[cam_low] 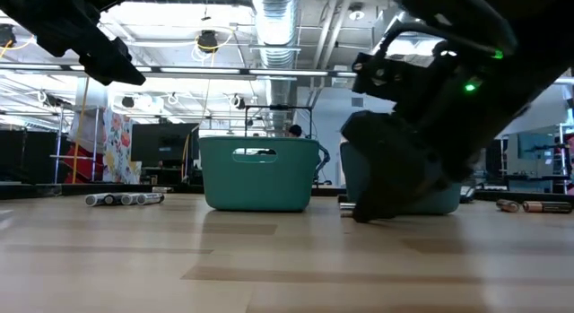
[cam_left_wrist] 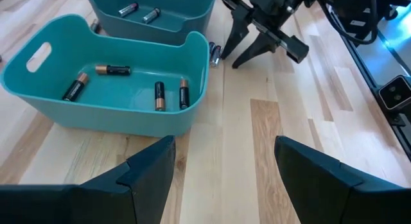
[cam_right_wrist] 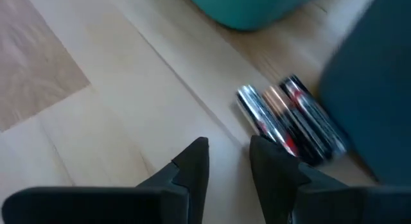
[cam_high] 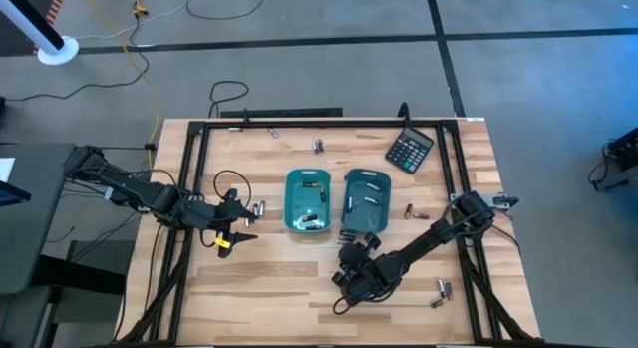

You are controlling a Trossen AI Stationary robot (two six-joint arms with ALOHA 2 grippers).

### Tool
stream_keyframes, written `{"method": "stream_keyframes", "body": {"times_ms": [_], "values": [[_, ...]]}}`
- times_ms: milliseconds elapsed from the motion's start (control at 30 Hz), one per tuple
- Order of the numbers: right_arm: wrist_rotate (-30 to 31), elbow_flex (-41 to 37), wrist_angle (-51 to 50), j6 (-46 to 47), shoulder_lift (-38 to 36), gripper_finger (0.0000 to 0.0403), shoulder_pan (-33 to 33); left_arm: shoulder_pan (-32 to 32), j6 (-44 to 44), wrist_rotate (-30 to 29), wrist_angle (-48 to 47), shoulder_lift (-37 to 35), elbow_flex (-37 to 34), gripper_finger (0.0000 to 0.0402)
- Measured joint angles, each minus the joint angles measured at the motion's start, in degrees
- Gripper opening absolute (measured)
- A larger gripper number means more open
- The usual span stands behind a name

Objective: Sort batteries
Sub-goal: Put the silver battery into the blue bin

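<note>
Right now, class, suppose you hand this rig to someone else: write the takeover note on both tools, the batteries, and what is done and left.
Left tool: open, empty, left of the left tray.
Right tool: low over the table in front of the right tray, fingers slightly apart, holding nothing, beside a small cluster of batteries.
Done: four batteries lie in the left tray, a few in the right tray.
Left: loose batteries to the left, to the right, and near the table's back and front-right edges.
</note>
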Motion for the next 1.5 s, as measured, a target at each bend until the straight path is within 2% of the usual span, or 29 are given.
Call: {"method": "stream_keyframes", "body": {"times_ms": [100, 267, 433, 567, 767, 1133, 1333, 1500], "values": [[-0.2, 1.0, -0.1, -2.5, -0.2, 0.0136, 0.1, 0.0, -0.1, 0.0, 0.0, 0.0, 0.0, 0.0261], [-2.8, 4.5, -8.2, -4.3, -1.3, 0.0136, 0.2, 0.0, -0.1, 0.0, 0.1, 0.0, 0.0, 0.0261], [-3.4, 6.6, -10.3, -14.3, -2.4, 0.0136, -0.5, 0.0, -0.1, 0.0, 0.2, 0.0, 0.0, 0.0261], [-10.0, 7.1, -10.4, -19.5, -2.4, 0.0136, -3.4, 0.0, -0.1, 0.0, 0.2, 0.0, 0.0, 0.0261], [-16.5, 7.3, -10.2, -22.4, -3.8, 0.0136, -8.1, 0.0, -1.0, -0.1, 0.2, 0.0, 0.0, 0.0261], [-19.0, 7.3, -13.3, -24.2, -14.5, 0.0136, -11.8, 0.0, -1.7, -0.1, 0.3, 0.0, 0.0, 0.0261], [-29.9, 7.4, -14.0, -24.3, -19.5, 0.0136, -15.6, 0.0, -1.7, -0.5, 0.2, 0.0, 0.0, 0.0261], [-33.4, 7.4, -17.5, -25.3, -23.1, 0.0136, -16.5, 0.0, -0.9, -0.7, 0.2, 0.0, 0.0, 0.0261]]}}
